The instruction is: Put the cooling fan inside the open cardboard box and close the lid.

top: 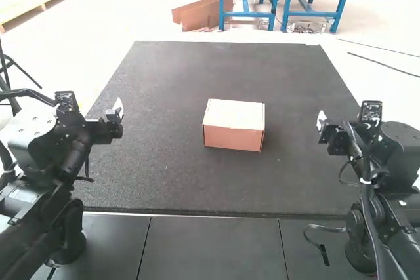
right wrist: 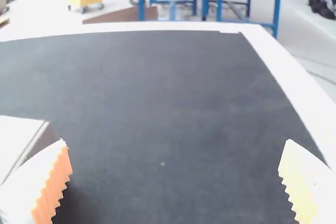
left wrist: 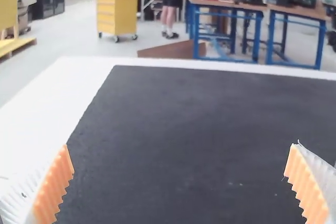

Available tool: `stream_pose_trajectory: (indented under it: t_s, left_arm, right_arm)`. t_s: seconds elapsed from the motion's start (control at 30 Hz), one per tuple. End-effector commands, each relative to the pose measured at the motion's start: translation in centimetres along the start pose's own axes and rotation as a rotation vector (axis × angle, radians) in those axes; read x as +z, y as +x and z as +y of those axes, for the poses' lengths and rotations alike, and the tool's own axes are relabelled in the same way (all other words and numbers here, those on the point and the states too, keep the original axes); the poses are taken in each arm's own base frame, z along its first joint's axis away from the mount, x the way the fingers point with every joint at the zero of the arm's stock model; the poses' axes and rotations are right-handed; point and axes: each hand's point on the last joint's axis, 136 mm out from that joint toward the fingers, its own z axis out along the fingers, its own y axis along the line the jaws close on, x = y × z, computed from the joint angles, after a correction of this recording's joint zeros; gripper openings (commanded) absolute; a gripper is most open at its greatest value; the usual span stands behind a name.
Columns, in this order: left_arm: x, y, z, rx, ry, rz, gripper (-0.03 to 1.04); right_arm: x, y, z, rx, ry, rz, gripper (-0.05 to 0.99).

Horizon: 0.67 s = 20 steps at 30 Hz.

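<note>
High view: Saw a cardboard box [top: 233, 124] lying flat near the middle of a black mat [top: 164, 77]. Found its lid shut flush on top, so could not see anything inside. Found the long axis running from 9 to 3 o'clock, with one long brown side facing 6 o'clock. Placed the left claw [top: 115, 117] at the box's 9 o'clock, well apart, by the mat's edge. Placed the right claw [top: 323, 129] at the box's 3 o'clock, equally well apart. Could not judge either finger gap from up here.

Left wrist view: Saw the left claw's white ribbed fingers [left wrist: 16, 208] with orange pads [left wrist: 52, 187] spread wide and gripping nothing. Saw bare mat between them and the pale counter [left wrist: 37, 114] bordering the mat.

Right wrist view: Saw the right claw spread just as wide and gripping nothing, with mat between its pads. Caught a pale top corner and brown side of the box showing behind one finger.
</note>
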Motion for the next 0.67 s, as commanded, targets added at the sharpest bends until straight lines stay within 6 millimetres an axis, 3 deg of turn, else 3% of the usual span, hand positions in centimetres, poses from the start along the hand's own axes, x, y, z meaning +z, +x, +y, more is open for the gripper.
stream_pose_trajectory:
  t_s: [0.0, 0.2, 0.63]
  left_arm:
    - [0.03, 0.37, 1.52, -0.019, -0.063, 0.006, 0.95]
    - [0.03, 0.61, 2.46, -0.009, -0.098, 0.015, 0.95]
    - [0.01, 1.1, 2.26, -0.019, -0.091, 0.036, 0.96]
  right_arm:
    - [-0.01, 0.07, -0.01, 0.012, -0.004, -0.003, 0.91]
    - [-0.01, 0.34, -0.11, 0.007, 0.0, 0.008, 0.91]
    - [-0.02, 0.22, 0.26, -0.003, -0.021, 0.005, 0.91]
